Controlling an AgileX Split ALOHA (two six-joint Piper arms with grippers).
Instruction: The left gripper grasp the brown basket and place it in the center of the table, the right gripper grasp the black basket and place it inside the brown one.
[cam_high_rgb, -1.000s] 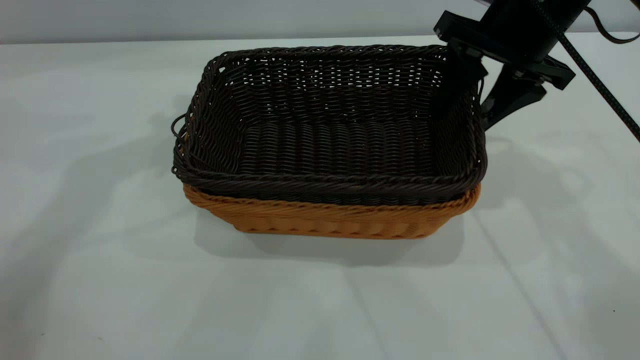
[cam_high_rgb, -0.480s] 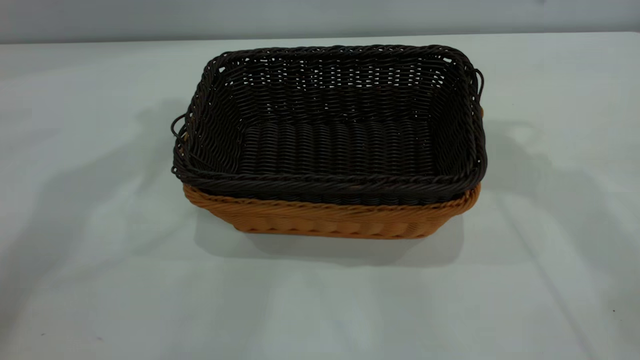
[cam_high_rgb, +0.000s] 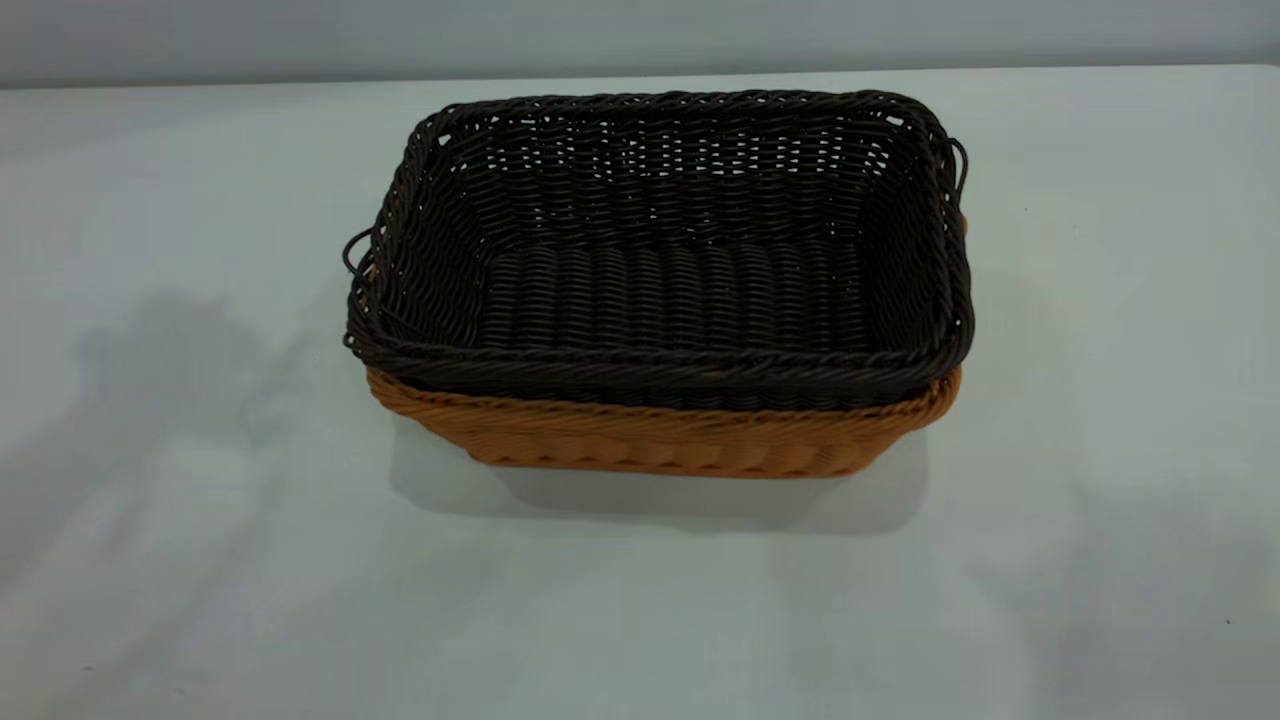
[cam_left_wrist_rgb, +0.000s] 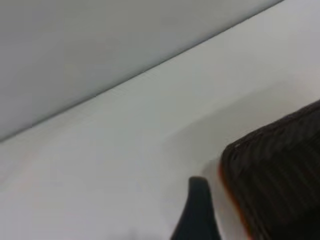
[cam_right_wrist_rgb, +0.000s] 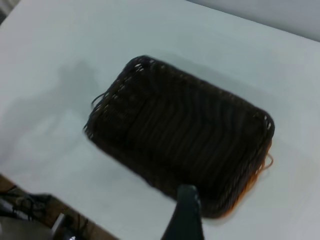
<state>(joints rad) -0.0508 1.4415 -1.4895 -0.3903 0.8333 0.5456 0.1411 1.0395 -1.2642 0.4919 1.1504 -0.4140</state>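
The black basket (cam_high_rgb: 660, 250) sits nested inside the brown basket (cam_high_rgb: 660, 440) in the middle of the table (cam_high_rgb: 200, 550). Only the brown basket's front wall and rim show beneath the dark rim. Neither gripper appears in the exterior view. In the left wrist view, part of my left gripper (cam_left_wrist_rgb: 197, 212) shows beside one end of the black basket (cam_left_wrist_rgb: 280, 175), apart from it, with an orange edge of the brown basket (cam_left_wrist_rgb: 235, 207) showing. In the right wrist view, part of my right gripper (cam_right_wrist_rgb: 185, 215) hangs high above the black basket (cam_right_wrist_rgb: 185, 135), with a thin orange edge of the brown basket (cam_right_wrist_rgb: 255, 177).
The pale tabletop stretches on all sides of the baskets. A grey wall (cam_high_rgb: 640, 35) runs behind the table's far edge. Cables and gear (cam_right_wrist_rgb: 30, 220) show past the table edge in the right wrist view.
One second ago my right gripper was at the black basket's far right rim. It has since lifted out of the exterior view. The baskets have not moved.
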